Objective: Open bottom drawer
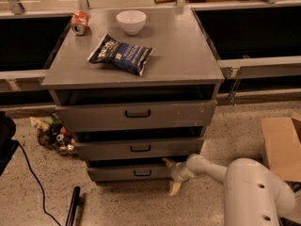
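The bottom drawer (117, 173) is the lowest and narrowest grey front of the cabinet, with a small black bar handle (142, 173). It sits close to the floor, its front set back under the middle drawer (136, 149). My gripper (171, 175) is at the right end of the bottom drawer's front, to the right of the handle. Its two pale fingers (175, 188) are spread open, one above and one below, holding nothing. My white arm (221, 173) reaches in from the lower right.
The top drawer (136, 113) is the widest. On the cabinet top (188, 55) lie a blue chip bag (121, 54), a white bowl (131, 21) and a tipped red can (80, 22). Litter (54, 134) lies at the left, a cardboard box (282, 145) at the right, and a black cable (33, 173) on the floor.
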